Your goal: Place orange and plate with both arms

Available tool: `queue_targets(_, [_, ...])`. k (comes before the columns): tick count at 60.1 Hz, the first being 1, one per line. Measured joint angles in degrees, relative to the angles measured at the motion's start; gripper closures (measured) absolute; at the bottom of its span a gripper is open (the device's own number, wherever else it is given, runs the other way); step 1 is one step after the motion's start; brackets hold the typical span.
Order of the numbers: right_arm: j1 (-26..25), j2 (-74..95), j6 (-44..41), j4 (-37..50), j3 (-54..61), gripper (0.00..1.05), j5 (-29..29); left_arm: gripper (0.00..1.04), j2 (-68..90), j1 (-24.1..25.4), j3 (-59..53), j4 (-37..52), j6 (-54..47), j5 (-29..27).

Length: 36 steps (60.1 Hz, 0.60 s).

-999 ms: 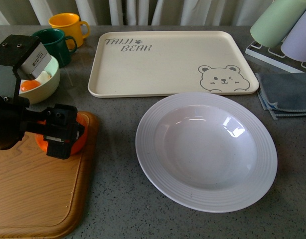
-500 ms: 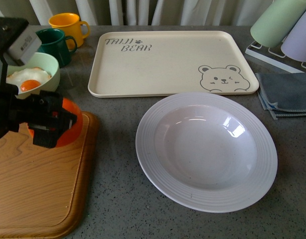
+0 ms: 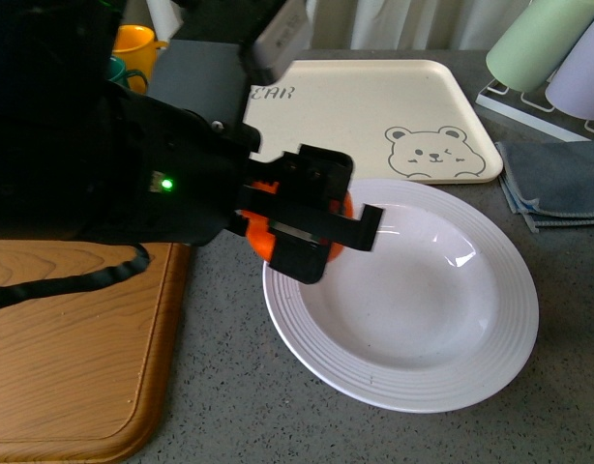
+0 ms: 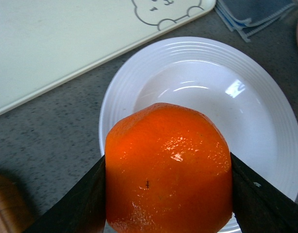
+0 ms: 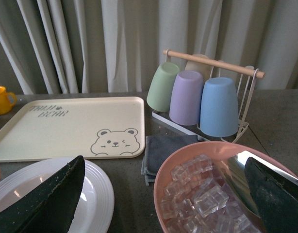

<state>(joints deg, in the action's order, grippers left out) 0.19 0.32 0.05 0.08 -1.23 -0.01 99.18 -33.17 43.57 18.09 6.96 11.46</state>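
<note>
My left gripper (image 3: 311, 232) is shut on the glossy orange (image 4: 168, 167), which fills the space between its two black fingers. It holds the orange in the air over the left rim of the white ridged plate (image 3: 490, 338). In the front view only slivers of the orange (image 3: 260, 237) show behind the gripper. The plate also shows in the left wrist view (image 4: 265, 97) and the right wrist view (image 5: 98, 189). My right gripper (image 5: 168, 204) is open and empty, off to the plate's right, above a pink bowl of ice cubes.
A cream bear-print tray (image 3: 374, 106) lies behind the plate. A wooden board (image 3: 74, 348) is at the front left. A folded grey cloth (image 3: 558, 188) and a rack of cups (image 5: 197, 97) stand at the right. A pink bowl of ice (image 5: 202, 194) sits under my right gripper.
My left arm has lifted the orange off the wooden board and carried it right, over the plate's left rim. The arm now hides part of the mugs and all of the green bowl.
</note>
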Motion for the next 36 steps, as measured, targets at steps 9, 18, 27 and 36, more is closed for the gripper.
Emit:
queue_targets(9, [0.0, 0.0, 0.0, 0.0, 0.0, 0.09, 0.0, 0.46, 4.4, -2.9, 2.7, 0.3, 0.4, 0.6])
queue_targets(18, [0.0, 0.0, 0.0, 0.0, 0.0, 0.09, 0.0, 0.46, 7.9, -4.2, 5.1, 0.3, 0.6, 0.6])
queue_targets(27, [0.0, 0.0, 0.0, 0.0, 0.0, 0.09, 0.0, 0.46, 10.8, -5.3, 7.2, 0.7, 1.4, 0.6])
queue_targets(36, [0.0, 0.0, 0.0, 0.0, 0.0, 0.09, 0.0, 0.46, 13.6, -5.9, 9.3, 0.8, 2.4, 0.5])
